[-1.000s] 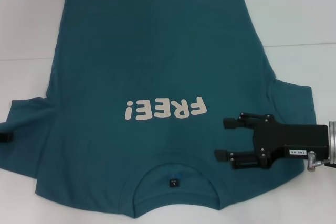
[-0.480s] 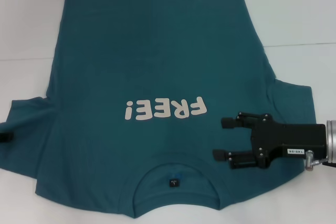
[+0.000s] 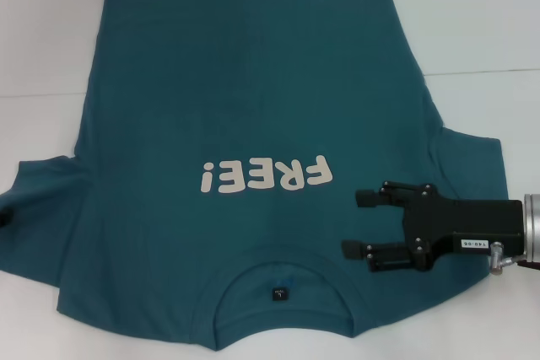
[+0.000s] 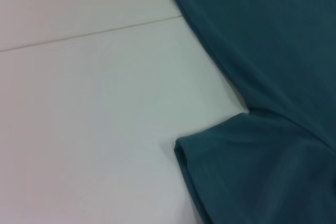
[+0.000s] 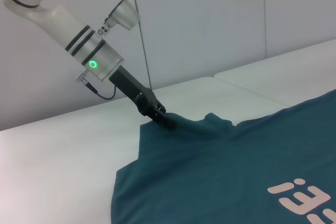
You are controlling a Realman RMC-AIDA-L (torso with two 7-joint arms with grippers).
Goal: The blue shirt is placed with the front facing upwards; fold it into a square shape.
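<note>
On the white tabletop (image 3: 489, 31) the blue shirt (image 3: 253, 107) lies flat, collar nearest with its small black tag (image 3: 280, 293), beyond it white "FREE!" lettering (image 3: 266, 175), the right pincer (image 3: 361, 223) spread empty beside that, the left pincer (image 5: 167, 121) closing on a sleeve, pale wall (image 5: 210, 19) behind.

Dark teal-blue shirt (image 3: 253, 107) lying plain apart from its white "FREE!" lettering (image 3: 266, 176), small black tag (image 3: 279, 293) showing at the collar, my black right pincer (image 3: 361, 223) hovering, white bench (image 3: 472, 23) showing around.
</note>
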